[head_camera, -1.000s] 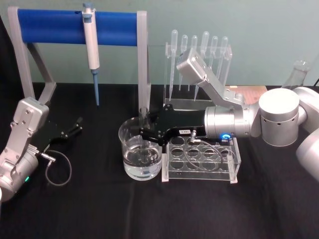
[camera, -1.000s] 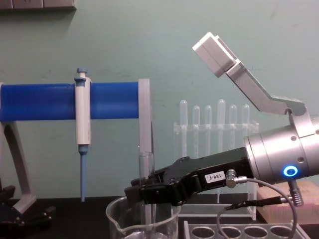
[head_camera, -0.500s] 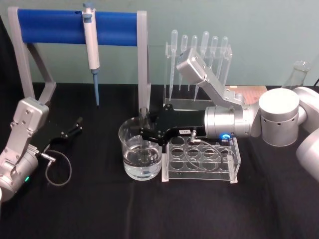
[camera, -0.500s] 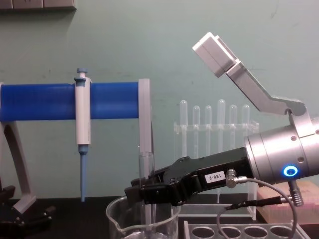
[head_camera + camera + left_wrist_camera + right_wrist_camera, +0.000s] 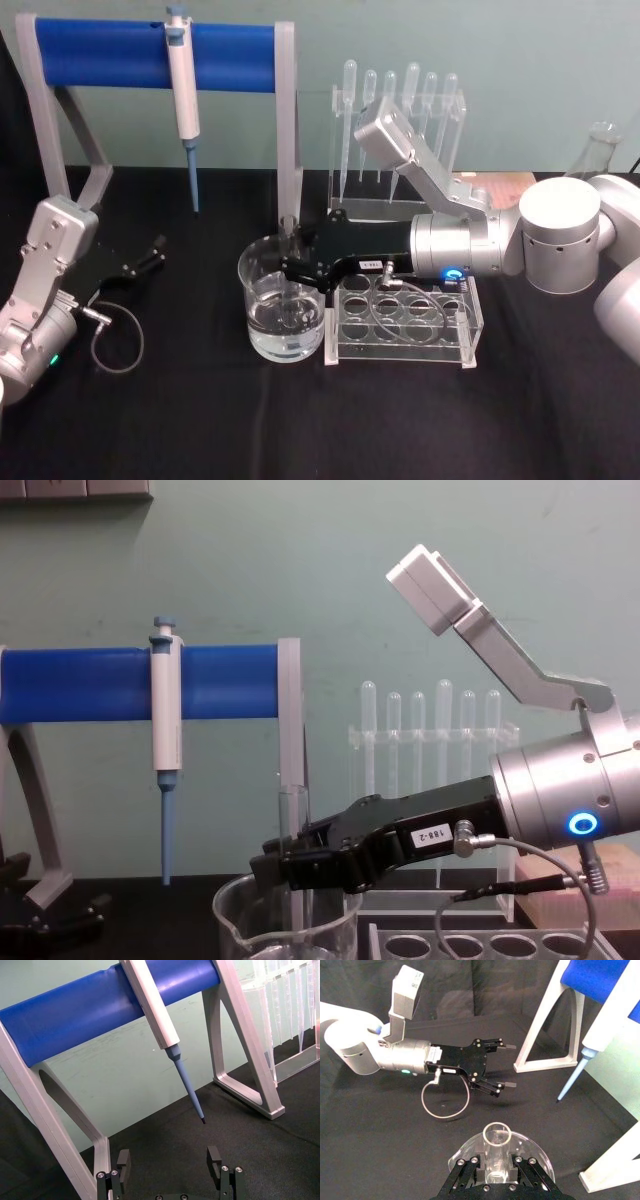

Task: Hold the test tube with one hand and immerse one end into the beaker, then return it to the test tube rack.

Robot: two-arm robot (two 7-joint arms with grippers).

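The long clear glass test tube point(image 5: 291, 808) stands upright inside the wide clear glass beaker point(image 5: 256, 322), its open rim above the beaker's lip and its lower end down toward the water; whether the tip is actually wetted you cannot tell for certain. The black long-jawed right gripper point(image 5: 275, 865) is clamped on the tube's mid-length, reaching in over the beaker's rim. Judge the immersion step as reached, or very nearly. What is left for you is to lift the tube clear and seat it in a hole of the clear acrylic test tube rack point(image 5: 400, 352), which stands just beside the beaker. The left gripper point(image 5: 509, 1066) is parked above the black table point(image 5: 300, 430), jaws spread and empty, well apart from the work.
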